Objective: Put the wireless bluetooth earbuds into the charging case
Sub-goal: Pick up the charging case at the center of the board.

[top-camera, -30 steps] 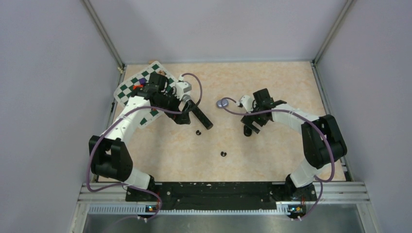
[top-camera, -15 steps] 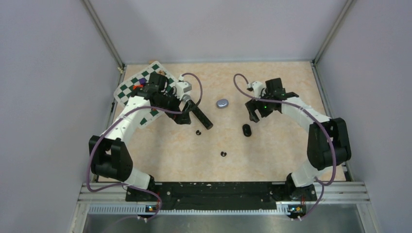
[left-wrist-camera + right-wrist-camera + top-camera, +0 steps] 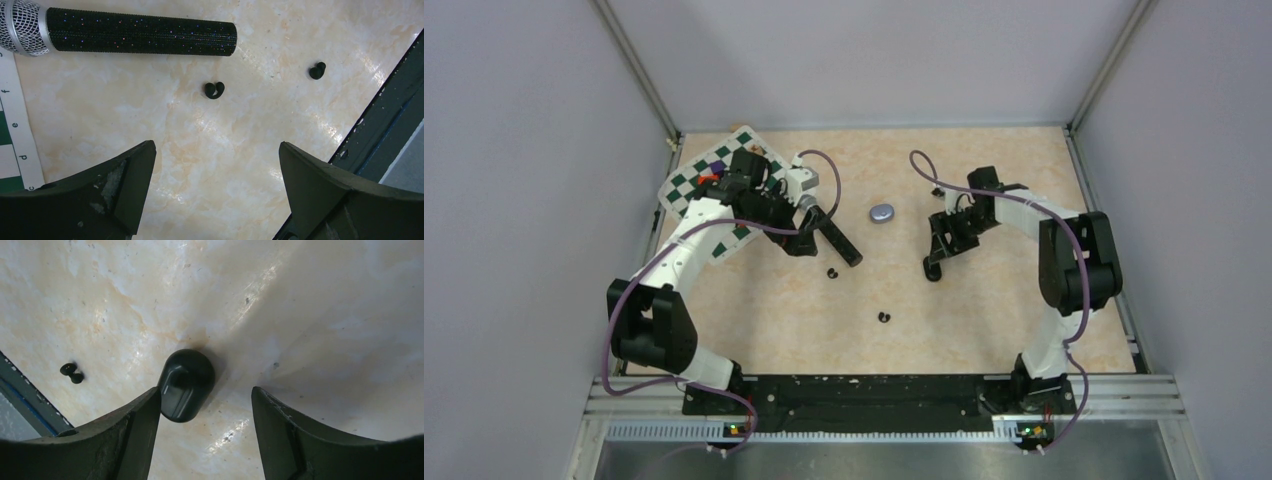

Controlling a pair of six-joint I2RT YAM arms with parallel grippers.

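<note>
A black oval charging case (image 3: 932, 269) lies shut on the table right of centre. In the right wrist view the case (image 3: 186, 385) lies just ahead of my open right gripper (image 3: 206, 392), close to the left finger. In the top view the right gripper (image 3: 940, 248) hovers just behind the case. Two black earbuds (image 3: 832, 273) (image 3: 884, 318) lie loose on the table. Both also show in the left wrist view (image 3: 214, 90) (image 3: 317, 71), ahead of my open, empty left gripper (image 3: 216, 147). A grey-purple case (image 3: 882, 212) lies shut further back. No pale purple buds show.
A black microphone (image 3: 834, 236) with a silver head lies beside the left gripper (image 3: 799, 242); it also shows in the left wrist view (image 3: 140, 31). A green-and-white checkerboard (image 3: 686, 188) lies at the back left under the left arm. Walls enclose the table.
The right gripper lifted back off the black case, then came down toward it again, with the arm swung round. The case, the earbuds and the left arm have not moved.
</note>
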